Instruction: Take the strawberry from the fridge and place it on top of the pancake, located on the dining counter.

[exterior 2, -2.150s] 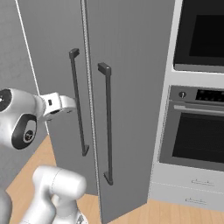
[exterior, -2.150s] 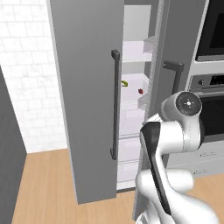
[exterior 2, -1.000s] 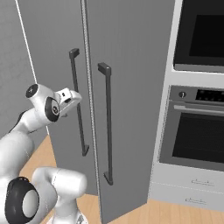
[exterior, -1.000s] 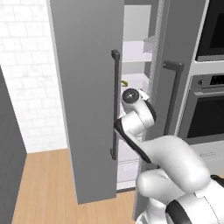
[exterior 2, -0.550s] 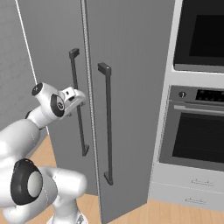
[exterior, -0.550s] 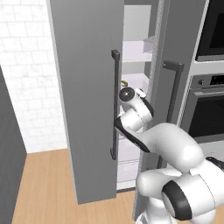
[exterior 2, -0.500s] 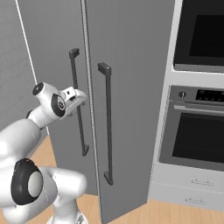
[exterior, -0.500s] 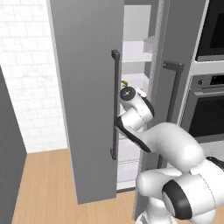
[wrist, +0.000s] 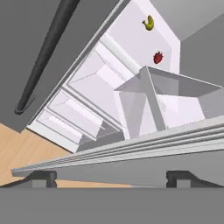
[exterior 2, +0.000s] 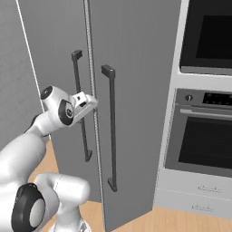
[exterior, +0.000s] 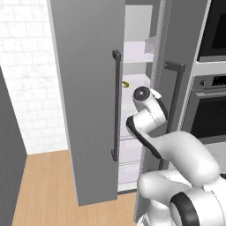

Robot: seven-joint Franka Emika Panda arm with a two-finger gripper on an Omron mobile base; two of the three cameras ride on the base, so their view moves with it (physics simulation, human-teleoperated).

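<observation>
Left of frame in the hand view, the fridge (wrist: 52, 52) door's dark handle slants; upper right, the strawberry (wrist: 158, 57) lies on a white shelf. Claw (wrist: 111, 177) spread, empty. Light, soft berry: pinch its sides gently.

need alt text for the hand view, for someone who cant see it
Looking into the open fridge: a small red strawberry lies on a white shelf, apart from a yellow item farther back. The open gripper is short of both, with a dark door handle at left.
</observation>
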